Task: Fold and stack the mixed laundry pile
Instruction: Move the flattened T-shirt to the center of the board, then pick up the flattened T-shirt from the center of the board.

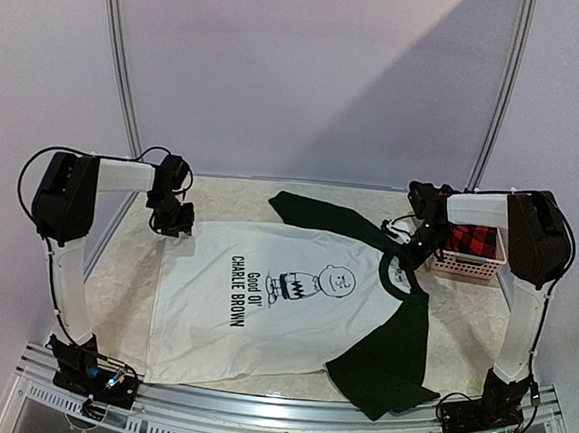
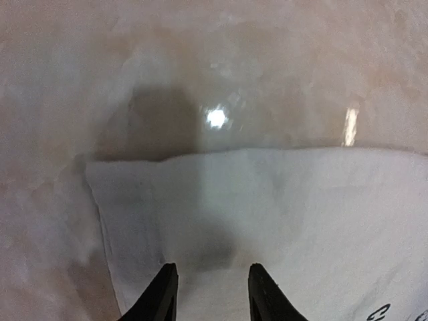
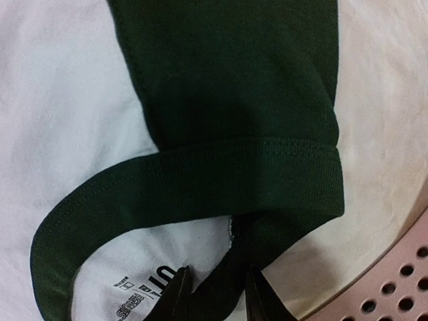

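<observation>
A white T-shirt (image 1: 262,310) with dark green sleeves lies spread flat, front up, on the pale marbled table (image 1: 221,193). Its neck end is just beside the pink basket (image 1: 474,268) and its hem is at the end away from the basket. The black print (image 1: 286,281) on the chest reads "Good Ol' Charlie Brown" next to a cartoon figure. One green sleeve runs from the basket end toward the back of the table, and the other toward the arm bases. Inside the basket lies a bunched red-and-black checked flannel shirt (image 1: 474,238).

The right gripper (image 1: 414,248) is down at the shirt's collar, on the side facing the basket. In the right wrist view the ribbed green neckband (image 3: 200,180) curves across the white fabric. A fold of it lies between the two dark fingers (image 3: 175,297), which are part open. A printed label (image 3: 142,292) shows inside the neck, and the basket's perforated wall is close by at the corner of that view.

The left gripper (image 1: 172,217) sits at the hem corner far from the basket, on the back side of the shirt. Its fingers (image 2: 162,297) stand a little apart with white cloth between and under them. They do not grip the cloth.
</observation>
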